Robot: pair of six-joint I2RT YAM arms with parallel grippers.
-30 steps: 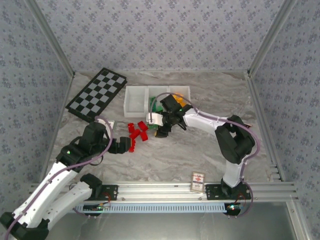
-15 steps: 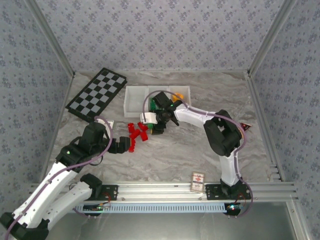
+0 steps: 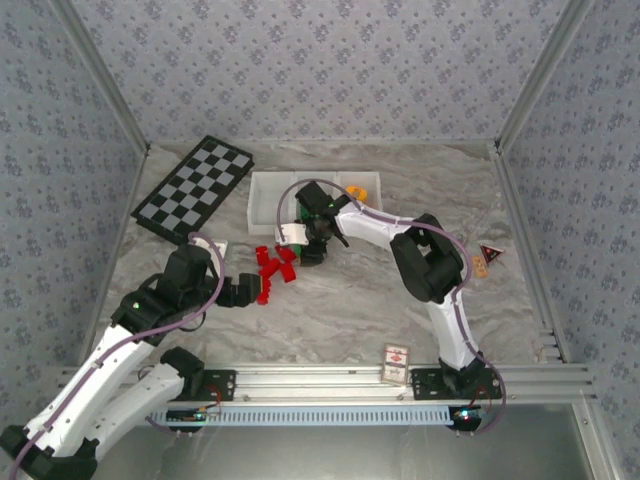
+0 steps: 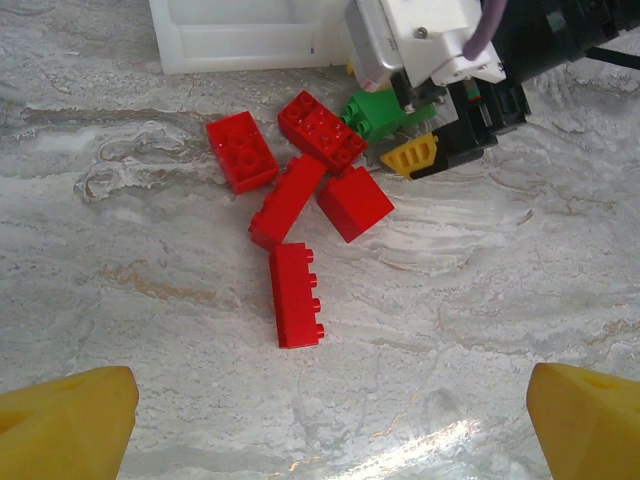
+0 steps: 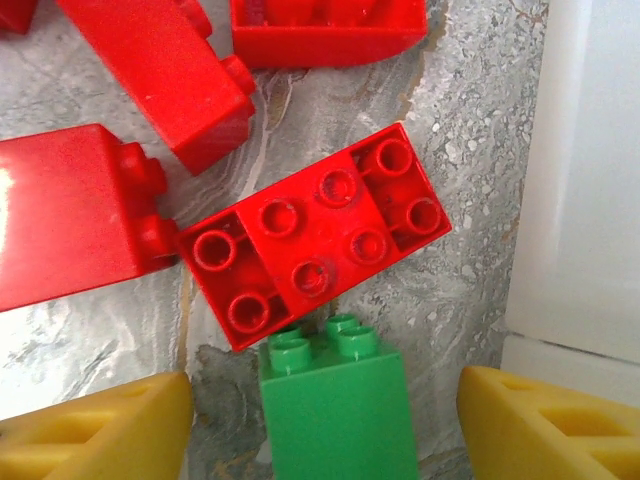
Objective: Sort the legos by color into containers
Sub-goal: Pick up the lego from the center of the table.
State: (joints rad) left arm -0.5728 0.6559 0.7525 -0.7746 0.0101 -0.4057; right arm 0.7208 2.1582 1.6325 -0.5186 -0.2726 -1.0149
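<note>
Marble table (image 3: 340, 310) with the white three-bin containers (image 3: 272, 178) at its far side. Left gripper (image 4: 320, 420), jaws wide and empty, above five red legos (image 4: 288, 200) lying loose just before the containers. Right gripper (image 5: 325, 400), jaws apart, astride a green brick (image 4: 375, 110) without touching it; this brick abuts a red one.

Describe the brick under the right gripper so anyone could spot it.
Just in front of the white tray lies a cluster of red bricks. At its tray-side edge, between the right gripper's open fingers, sits the green brick: its neighbours are all red.
</note>
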